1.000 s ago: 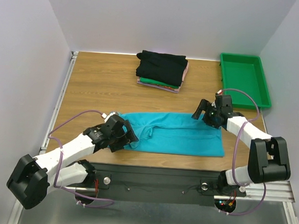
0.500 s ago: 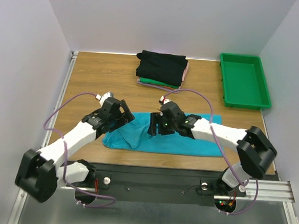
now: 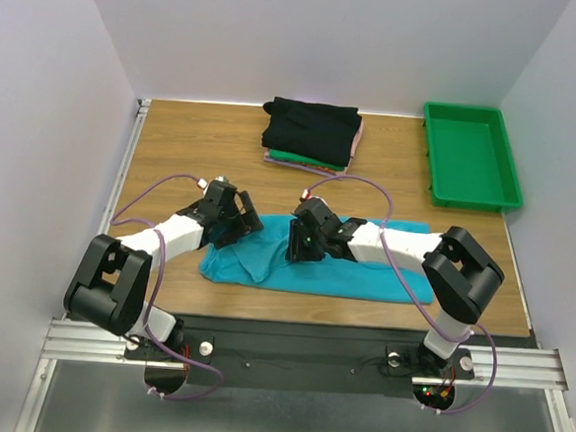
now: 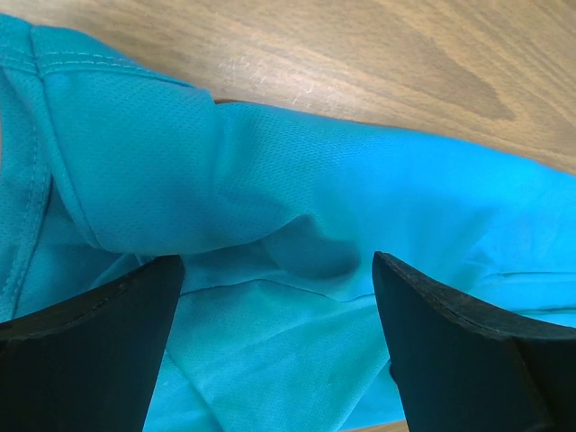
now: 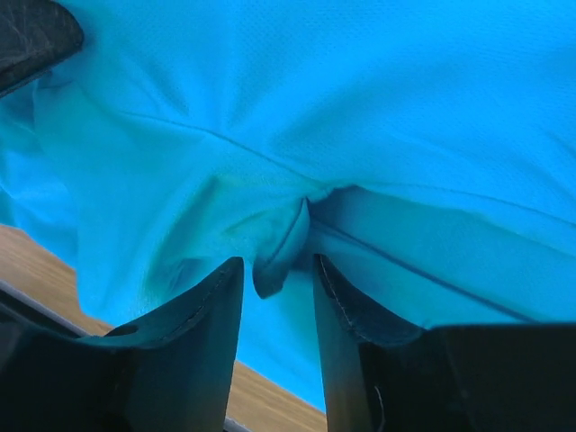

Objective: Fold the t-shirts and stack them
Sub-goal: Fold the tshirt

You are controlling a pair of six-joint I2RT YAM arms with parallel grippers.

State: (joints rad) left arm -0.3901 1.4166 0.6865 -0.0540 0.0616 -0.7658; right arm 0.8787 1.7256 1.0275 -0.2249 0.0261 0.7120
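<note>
Lying crumpled at near centre, the teal t-shirt (image 3: 257,265) has a raised fold between the right gripper's closing fingers, while the left gripper (image 4: 277,270) hangs spread wide over its left end. Folded black, green and pink t-shirts (image 3: 312,131) sit stacked far behind, a green tray (image 3: 473,114) far right.

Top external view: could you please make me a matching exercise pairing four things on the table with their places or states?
1. teal t-shirt
2. black t-shirt
3. green tray
4. left gripper

A. far right corner of the table
B. jaws wide apart over teal cloth
C. top of the folded stack
D. lying across the near half, bunched at its left end

Pairs: 1-D, 2-C, 3-A, 4-B.
</note>
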